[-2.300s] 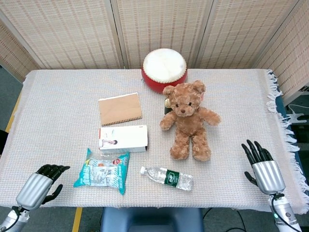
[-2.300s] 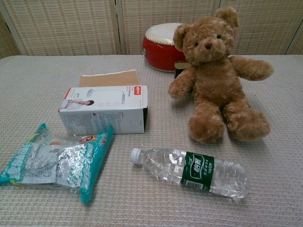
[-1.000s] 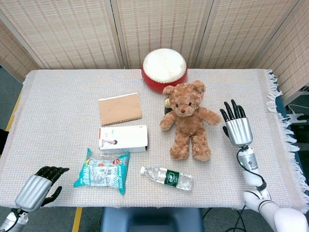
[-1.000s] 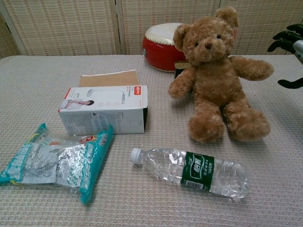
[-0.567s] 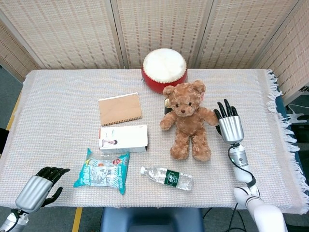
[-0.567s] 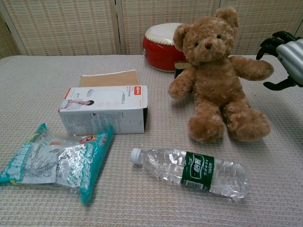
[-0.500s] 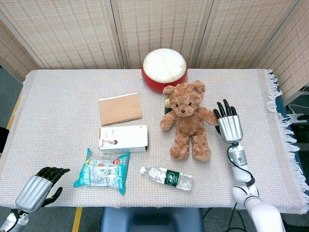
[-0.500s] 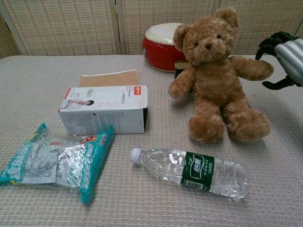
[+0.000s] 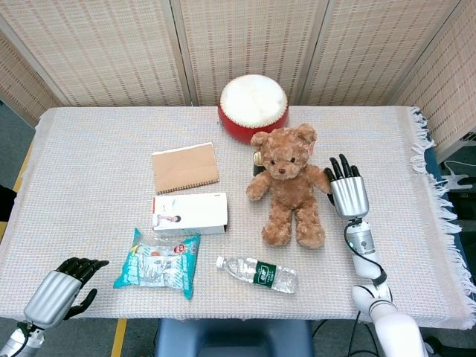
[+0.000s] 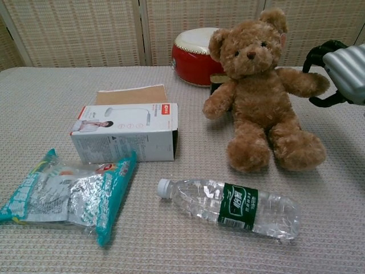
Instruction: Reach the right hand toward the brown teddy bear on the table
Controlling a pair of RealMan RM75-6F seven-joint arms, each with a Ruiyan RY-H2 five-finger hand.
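Observation:
The brown teddy bear [image 9: 288, 183] sits upright in the middle right of the table, facing me; in the chest view the bear [image 10: 260, 91] fills the upper right. My right hand [image 9: 347, 191] is right beside the bear's outstretched arm, fingers spread and pointing away, holding nothing. From the chest camera that right hand [image 10: 341, 72] hovers at the tip of the bear's arm, thumb apart below it. My left hand [image 9: 58, 291] hovers at the table's near left corner, fingers curled in, nothing in it.
A red drum [image 9: 253, 105] stands behind the bear. A brown notebook [image 9: 185, 166], a white box [image 9: 190, 213], a teal snack bag [image 9: 158, 261] and a lying water bottle [image 9: 257, 273] sit left of and in front of the bear. The table's fringed right edge [image 9: 439, 201] is close.
My right hand has come from the table's near right corner forward and leftward, ending beside the bear's arm. The left hand has hardly moved. The objects stay put.

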